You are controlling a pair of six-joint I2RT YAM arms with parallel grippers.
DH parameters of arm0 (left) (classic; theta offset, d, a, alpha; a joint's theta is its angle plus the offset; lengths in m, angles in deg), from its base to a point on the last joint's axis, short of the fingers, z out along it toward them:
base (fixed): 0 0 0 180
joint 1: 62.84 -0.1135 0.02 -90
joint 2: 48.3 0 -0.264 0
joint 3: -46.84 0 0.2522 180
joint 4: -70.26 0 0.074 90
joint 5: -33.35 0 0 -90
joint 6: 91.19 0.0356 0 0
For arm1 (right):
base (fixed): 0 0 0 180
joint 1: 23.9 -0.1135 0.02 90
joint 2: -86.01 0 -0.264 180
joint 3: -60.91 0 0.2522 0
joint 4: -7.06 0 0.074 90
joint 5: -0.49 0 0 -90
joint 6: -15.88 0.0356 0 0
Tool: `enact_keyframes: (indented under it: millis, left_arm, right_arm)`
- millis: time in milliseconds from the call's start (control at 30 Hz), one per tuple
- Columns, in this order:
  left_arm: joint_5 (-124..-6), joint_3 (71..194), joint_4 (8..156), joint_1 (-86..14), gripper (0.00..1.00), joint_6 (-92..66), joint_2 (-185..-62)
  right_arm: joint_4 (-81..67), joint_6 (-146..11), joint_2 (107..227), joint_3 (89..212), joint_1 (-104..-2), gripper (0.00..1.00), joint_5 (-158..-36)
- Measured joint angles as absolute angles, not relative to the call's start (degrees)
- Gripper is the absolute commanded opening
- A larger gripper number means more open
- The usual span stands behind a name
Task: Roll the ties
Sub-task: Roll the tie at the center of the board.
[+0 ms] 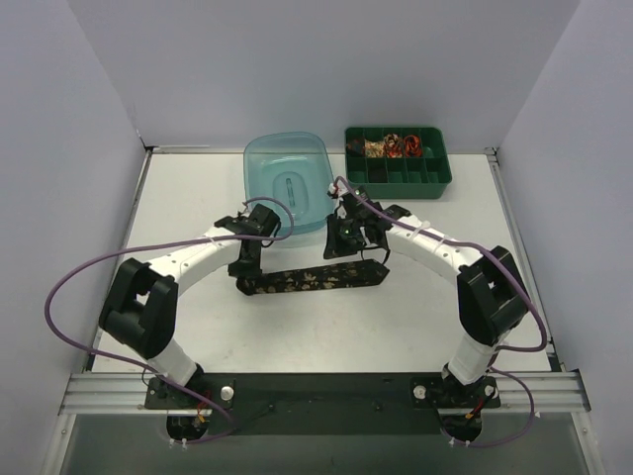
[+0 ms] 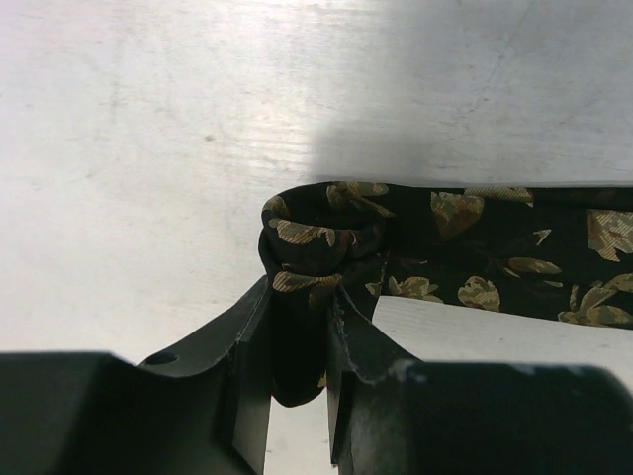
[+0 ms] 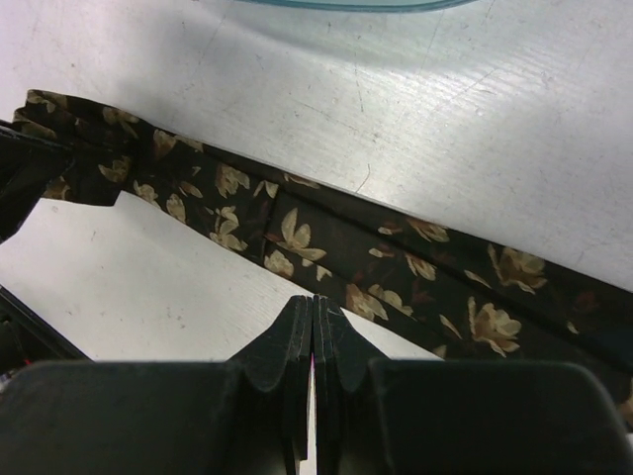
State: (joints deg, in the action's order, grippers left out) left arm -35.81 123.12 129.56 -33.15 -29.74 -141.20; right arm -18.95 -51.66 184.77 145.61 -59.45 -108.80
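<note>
Lying left-to-right across the table [image 1: 396,327], necktie [image 1: 316,277] with curled left end clamped in left pincer [image 2: 300,297]; right pincer [image 3: 314,309] closed.

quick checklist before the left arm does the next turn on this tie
1. left gripper grip: ok, jaws clamped on the folded end of the tie.
2. Roll started: ok, but only a loose first fold shows.
3. Roll even and tight: cannot tell, the fingers hide part of it.
4. Rest of the tie: ok, it lies flat and fairly straight on the table.
5. right gripper: ok, shut and holding nothing; whether it touches the fabric, cannot tell.
6. green tray: ok, most of its front compartments look free.
</note>
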Motion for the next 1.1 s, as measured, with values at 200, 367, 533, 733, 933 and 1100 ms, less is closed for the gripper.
enact_keyframes:
  millis: [200,367,533,733,933,1100]
  left_arm:
    - [-26.6,125.9,134.1,-30.4,0.0,-31.2,-141.3]
    - [-21.0,127.2,135.0,-28.1,0.0,-32.2,-141.4]
    - [-15.9,128.0,136.0,-25.4,0.0,-33.8,-145.4]
    - [-9.9,131.6,139.6,-21.4,0.0,-37.3,-154.5]
    - [-7.6,134.6,141.2,-17.7,0.0,-39.6,-158.9]
    - [-8.2,135.0,140.1,-16.2,0.0,-39.6,-159.9]
  right_arm:
    - [-19.0,-51.7,183.9,145.2,-59.1,0.01,-108.4]
    - [-18.9,-51.7,183.8,144.7,-59.1,0.01,-108.3]
    - [-19.0,-51.7,183.8,144.4,-59.1,0.01,-108.2]
    - [-19.0,-51.7,183.4,143.5,-58.7,0.01,-108.0]
    - [-18.9,-51.7,182.3,142.2,-58.3,0.01,-107.8]
    - [-18.9,-51.7,181.6,140.8,-57.3,0.01,-107.4]
